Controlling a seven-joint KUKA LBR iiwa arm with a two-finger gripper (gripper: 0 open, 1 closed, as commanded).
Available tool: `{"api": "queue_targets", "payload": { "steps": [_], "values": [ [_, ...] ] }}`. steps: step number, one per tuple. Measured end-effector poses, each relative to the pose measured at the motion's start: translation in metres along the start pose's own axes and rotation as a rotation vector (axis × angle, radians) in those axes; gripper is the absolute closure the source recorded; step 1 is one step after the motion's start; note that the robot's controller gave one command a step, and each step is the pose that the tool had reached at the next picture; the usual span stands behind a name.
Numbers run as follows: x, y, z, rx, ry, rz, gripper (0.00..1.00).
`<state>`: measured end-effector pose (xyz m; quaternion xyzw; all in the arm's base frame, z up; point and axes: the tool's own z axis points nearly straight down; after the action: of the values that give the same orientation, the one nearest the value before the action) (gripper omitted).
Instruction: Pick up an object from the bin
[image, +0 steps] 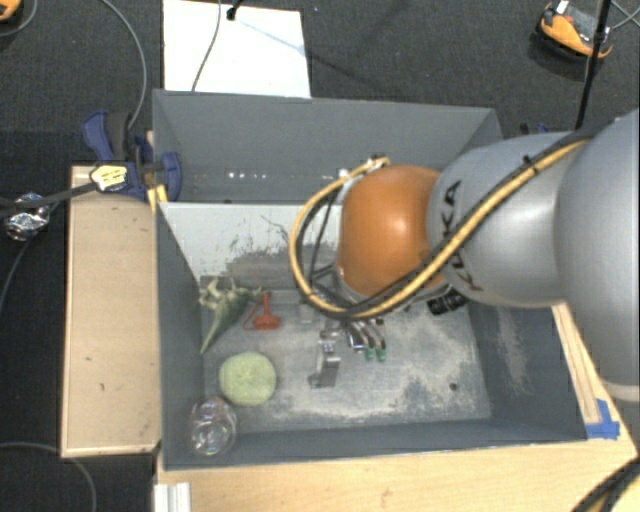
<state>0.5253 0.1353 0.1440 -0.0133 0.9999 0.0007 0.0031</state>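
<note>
The end effector (326, 364) hangs over bare floor of the grey metal bin (440, 385); open or closed, I cannot tell. The small red plastic piece (265, 316) and the pale green round ball (247, 379) lie to its left, so closing here would likely catch nothing.

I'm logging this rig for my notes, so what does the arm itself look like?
The arm is rounded and silver-grey, with black KUKA lettering. An orange dome cover sits at its wrist, with yellow and black cables looped round it. The gripper below is grey metal.
</note>
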Motion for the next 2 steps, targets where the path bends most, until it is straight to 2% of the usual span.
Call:
{"api": "queue_targets", "payload": {
  "steps": [1,2],
  "values": [
    [0.001,0.034,0.028,0.000,0.003,-0.205,0.00],
    [-0.010,0.057,0.056,-0.002,-0.005,-0.336,0.00]
  ]
}}
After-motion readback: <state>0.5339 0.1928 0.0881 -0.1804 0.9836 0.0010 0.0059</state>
